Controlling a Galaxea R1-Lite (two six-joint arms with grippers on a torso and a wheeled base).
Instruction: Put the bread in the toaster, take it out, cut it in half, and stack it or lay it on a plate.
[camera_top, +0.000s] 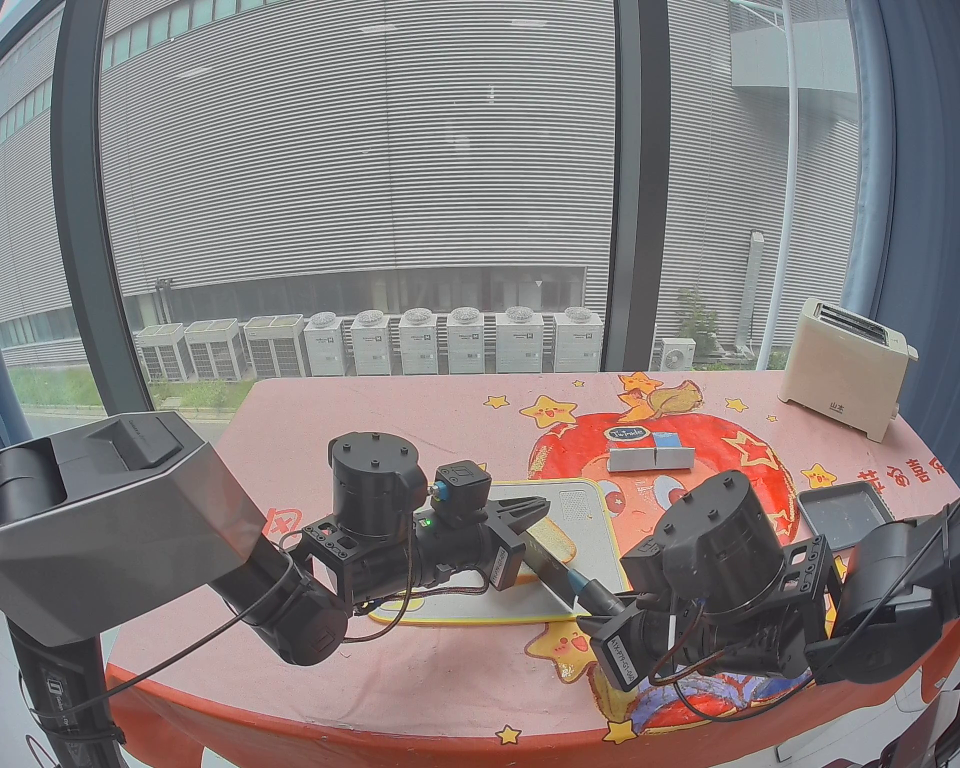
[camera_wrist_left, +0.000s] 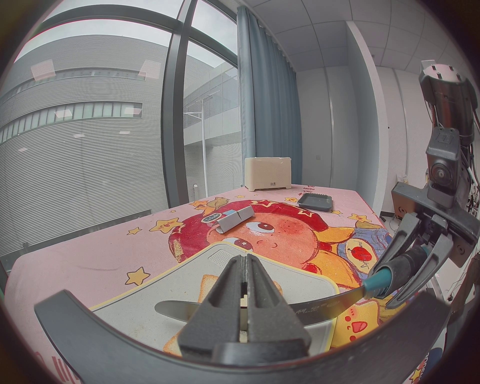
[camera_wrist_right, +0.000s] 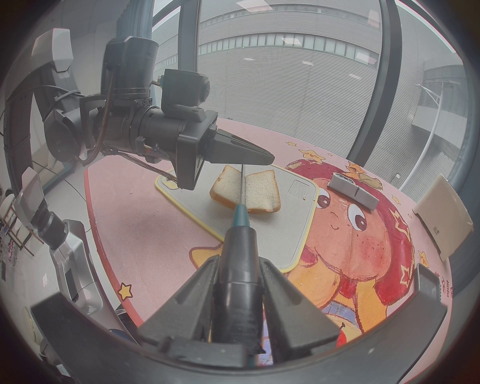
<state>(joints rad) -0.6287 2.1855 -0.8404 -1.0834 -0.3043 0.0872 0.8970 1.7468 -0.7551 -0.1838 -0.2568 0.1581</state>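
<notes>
Right gripper clamps the knife, blade over bread just ahead; left gripper closed, empty, above it. Bread looks soft, squashable: hold lightly at crust

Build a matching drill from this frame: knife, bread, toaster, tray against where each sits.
Things: 1 knife; 2 bread slice; 3 toaster; 4 black tray.
Places: A on the cutting board; B far right corner of the table; C in the right hand; D by the right edge, nearer the robot than the toaster.
Pairs: 1-C, 2-A, 3-B, 4-D.
</notes>
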